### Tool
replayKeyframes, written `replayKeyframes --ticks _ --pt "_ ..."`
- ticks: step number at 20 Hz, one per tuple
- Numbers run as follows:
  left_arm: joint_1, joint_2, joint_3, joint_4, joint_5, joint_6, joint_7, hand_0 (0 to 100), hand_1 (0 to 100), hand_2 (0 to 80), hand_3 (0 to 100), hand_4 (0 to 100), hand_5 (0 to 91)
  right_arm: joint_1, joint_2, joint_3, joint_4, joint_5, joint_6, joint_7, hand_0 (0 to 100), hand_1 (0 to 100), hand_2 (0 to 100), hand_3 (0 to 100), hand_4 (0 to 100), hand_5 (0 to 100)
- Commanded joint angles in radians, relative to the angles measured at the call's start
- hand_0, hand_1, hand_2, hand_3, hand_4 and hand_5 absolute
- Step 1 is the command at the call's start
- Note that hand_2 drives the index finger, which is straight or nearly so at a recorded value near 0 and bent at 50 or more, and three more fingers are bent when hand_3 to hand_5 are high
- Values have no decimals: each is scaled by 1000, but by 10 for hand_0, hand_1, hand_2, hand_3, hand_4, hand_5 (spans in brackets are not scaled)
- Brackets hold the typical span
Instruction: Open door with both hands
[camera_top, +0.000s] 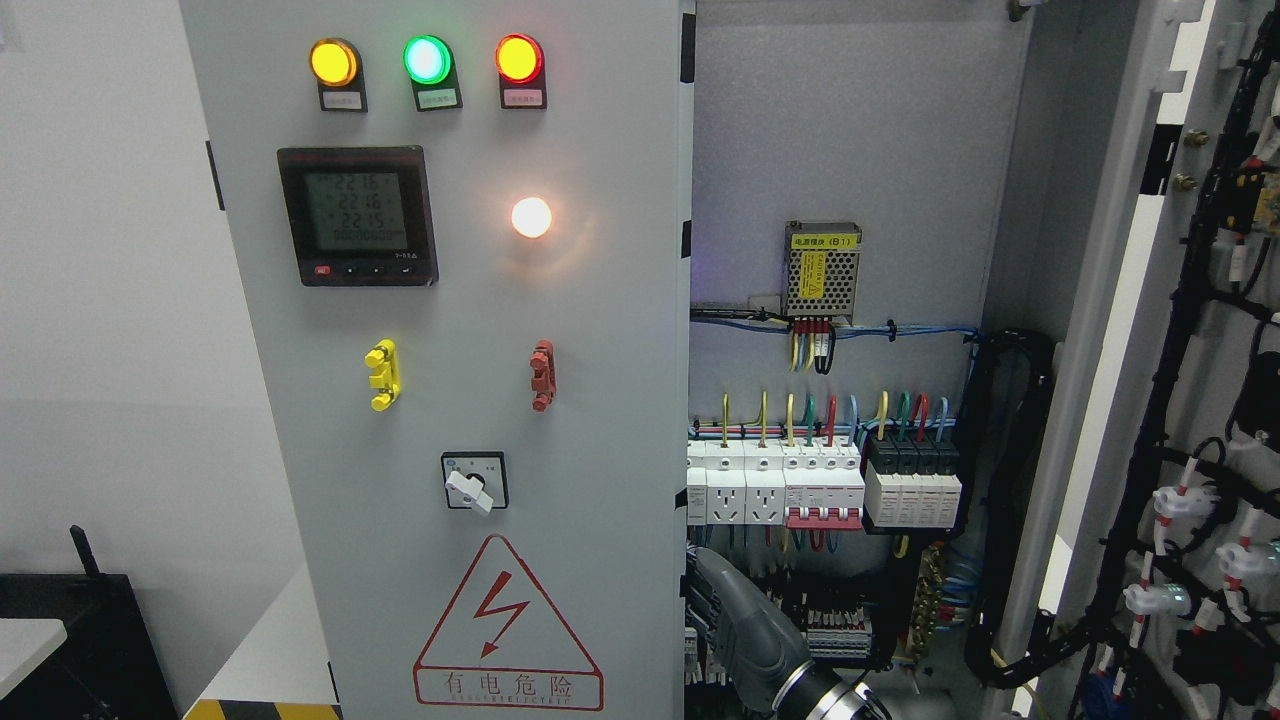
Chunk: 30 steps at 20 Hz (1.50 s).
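- We are reaching our right hand (745, 625) behind the left door (450, 400) along its tall right edge; finger state is hidden.
- We are seeing the right door (1110, 330) already swung open.

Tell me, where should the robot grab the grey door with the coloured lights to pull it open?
Probably its right edge, hooking fingers behind it from the open side on the right. The door is flat in front with no handle showing, and what looks like a hinge sits on its left, so the right edge swings free. The right hand is low beside it.
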Motion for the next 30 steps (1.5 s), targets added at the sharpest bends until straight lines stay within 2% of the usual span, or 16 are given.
replayKeyframes --ticks 1,15,18,30 --pt "0 0 0 -1 0 0 0 0 0 0 0 0 0 -1 -26 -2 5 -21 -1 -1 384 0 0 0 0 0" --pt "-1 0 0 1 0 0 0 0 0 0 0 0 0 -10 -26 1 5 -24 -1 2 384 0 0 0 0 0" --pt "0 0 0 -1 0 0 0 0 0 0 0 0 0 -12 -26 1 5 -24 -1 27 384 0 0 0 0 0" --pt "0 0 0 -1 0 0 0 0 0 0 0 0 0 -13 -26 0 5 -24 -1 44 384 0 0 0 0 0"
